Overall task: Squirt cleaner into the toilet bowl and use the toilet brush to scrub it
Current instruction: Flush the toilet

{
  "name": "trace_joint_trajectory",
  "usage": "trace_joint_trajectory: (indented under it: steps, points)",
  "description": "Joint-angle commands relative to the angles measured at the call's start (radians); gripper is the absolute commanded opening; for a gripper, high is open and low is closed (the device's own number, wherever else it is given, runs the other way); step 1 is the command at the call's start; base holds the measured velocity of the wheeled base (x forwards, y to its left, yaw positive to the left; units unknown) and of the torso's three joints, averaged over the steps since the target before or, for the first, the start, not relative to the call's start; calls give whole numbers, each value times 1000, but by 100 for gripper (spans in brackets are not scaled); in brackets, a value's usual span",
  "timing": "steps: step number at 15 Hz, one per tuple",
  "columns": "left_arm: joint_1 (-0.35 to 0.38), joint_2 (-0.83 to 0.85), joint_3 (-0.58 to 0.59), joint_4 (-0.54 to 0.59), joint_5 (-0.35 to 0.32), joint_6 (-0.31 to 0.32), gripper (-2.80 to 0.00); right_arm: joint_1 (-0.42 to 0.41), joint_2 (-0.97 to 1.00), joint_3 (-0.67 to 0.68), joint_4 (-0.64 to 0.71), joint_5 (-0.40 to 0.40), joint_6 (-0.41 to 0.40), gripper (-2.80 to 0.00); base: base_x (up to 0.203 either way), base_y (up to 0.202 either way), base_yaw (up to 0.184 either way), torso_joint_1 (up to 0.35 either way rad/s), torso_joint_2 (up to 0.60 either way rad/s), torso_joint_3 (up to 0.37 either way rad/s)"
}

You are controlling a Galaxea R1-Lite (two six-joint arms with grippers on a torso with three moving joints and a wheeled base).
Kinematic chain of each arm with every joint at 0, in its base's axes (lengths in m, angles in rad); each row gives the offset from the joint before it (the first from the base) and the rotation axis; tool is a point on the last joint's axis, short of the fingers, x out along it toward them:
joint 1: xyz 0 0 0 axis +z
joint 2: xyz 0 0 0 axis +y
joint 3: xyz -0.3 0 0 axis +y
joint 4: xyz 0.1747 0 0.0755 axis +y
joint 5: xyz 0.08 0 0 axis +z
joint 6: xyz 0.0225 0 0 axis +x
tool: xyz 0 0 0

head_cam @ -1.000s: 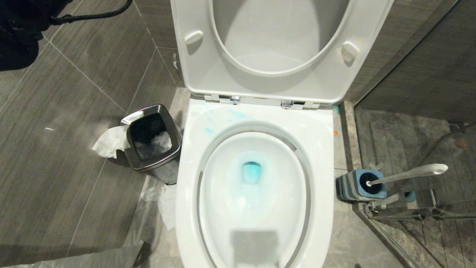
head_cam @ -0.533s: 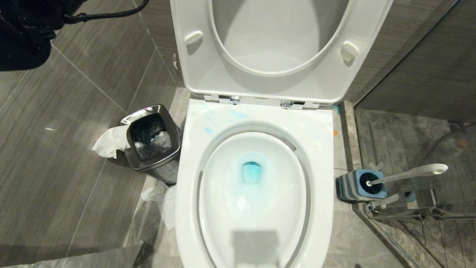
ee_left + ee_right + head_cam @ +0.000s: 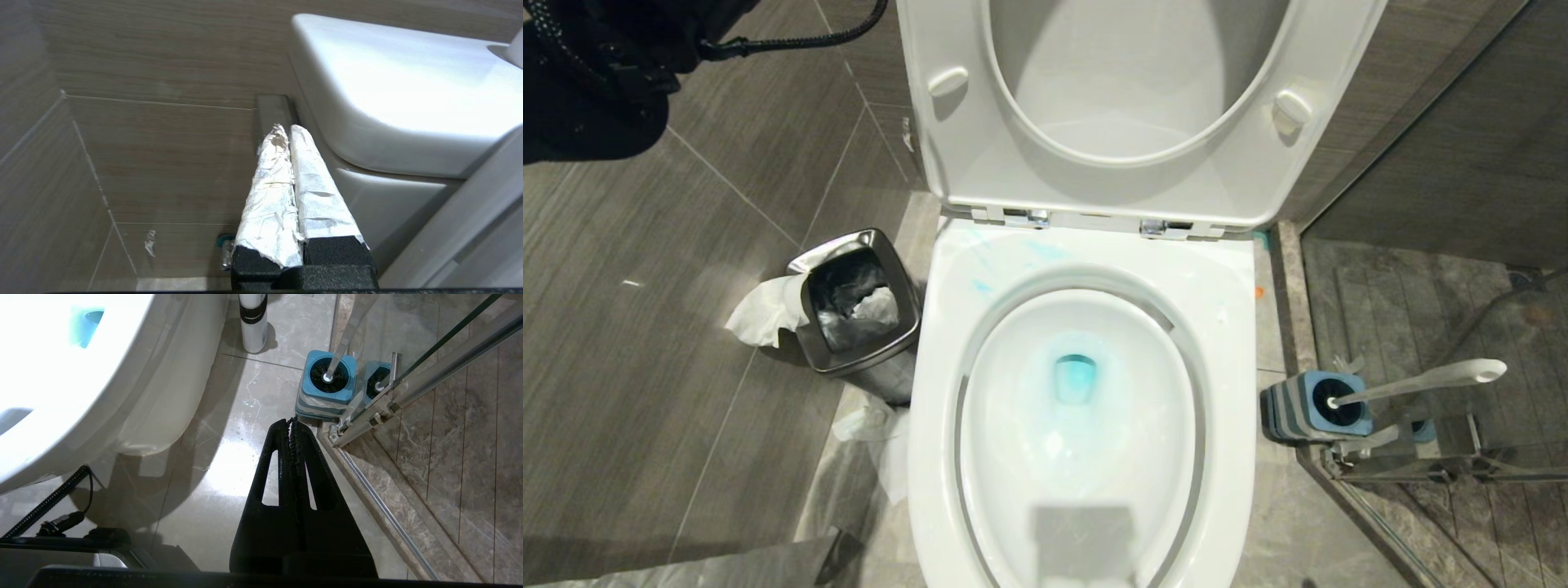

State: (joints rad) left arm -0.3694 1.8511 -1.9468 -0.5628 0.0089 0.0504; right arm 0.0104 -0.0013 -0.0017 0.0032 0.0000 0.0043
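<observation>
Our left gripper [image 3: 288, 130], its paper-wrapped fingers [image 3: 314, 179] pressed together on nothing, hangs beside the white tank [image 3: 392, 94] near the tiled wall, and our right gripper [image 3: 292, 421] is likewise closed and empty, high over the floor well back from the toilet brush [image 3: 345, 335] standing in its blue-topped holder [image 3: 327, 390] against the glass door. Out from there we see the toilet bowl [image 3: 1225, 343] with its seat raised and the cleaner [image 3: 1075, 377] pooled turquoise at the drain. A steel waste bin [image 3: 859, 304] with tissue sits left of it.
</observation>
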Motion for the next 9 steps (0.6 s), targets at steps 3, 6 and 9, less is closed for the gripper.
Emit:
trace_joint_trajectory:
  steps: [3, 6, 9]
  points:
    - [-9, 36, 3, -6, 5, 6, -280, 0, 1, 0, 0, 0, 0, -280, 0, 0, 0, 0, 0, 0]
    - [-10, 63, 5, -8, 7, 8, -280, 0, 1, 0, 0, 0, 0, -280, 0, 0, 0, 0, 0, 0]
    - [-9, 82, 5, -8, 9, 9, -280, 0, 1, 0, 0, 0, 0, -280, 0, 0, 0, 0, 0, 0]
